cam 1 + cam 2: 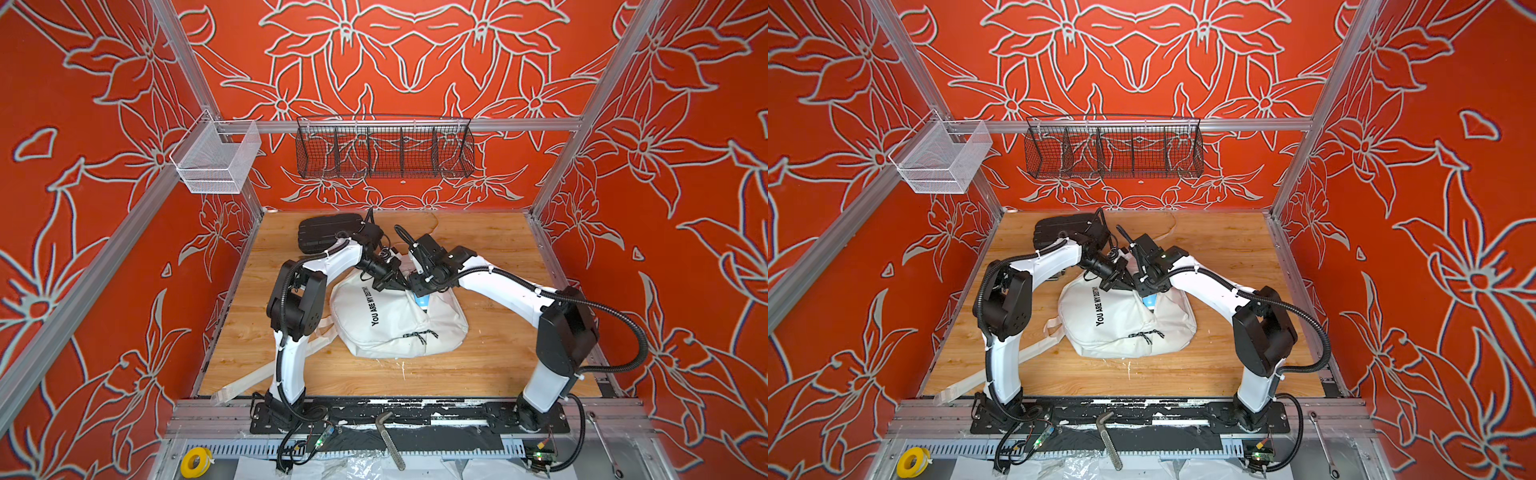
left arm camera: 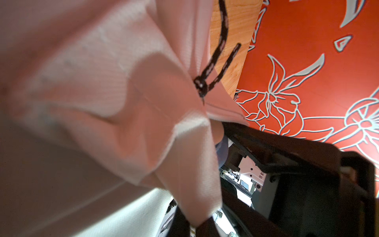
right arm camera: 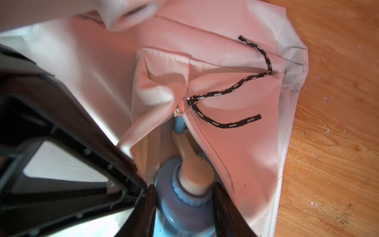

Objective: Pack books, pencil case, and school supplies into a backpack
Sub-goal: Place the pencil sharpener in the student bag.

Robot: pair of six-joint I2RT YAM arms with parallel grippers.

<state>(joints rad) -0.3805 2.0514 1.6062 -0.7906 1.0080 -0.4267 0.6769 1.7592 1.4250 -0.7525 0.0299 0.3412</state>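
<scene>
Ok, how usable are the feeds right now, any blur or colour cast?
Left wrist: backpack fills much of the frame, blurred, tinted pink. Right wrist: same pink cast, pencil sharpener soft up close, zip cord sharper. Both top views: crisp, evenly lit, fringing at edges.

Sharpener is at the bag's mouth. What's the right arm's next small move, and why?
Probably ease the right gripper a little deeper into the backpack before letting go. The pencil sharpener sits between its fingers with only the crank end past the zipper, while the left gripper pinches the fabric, holding the mouth open.
</scene>
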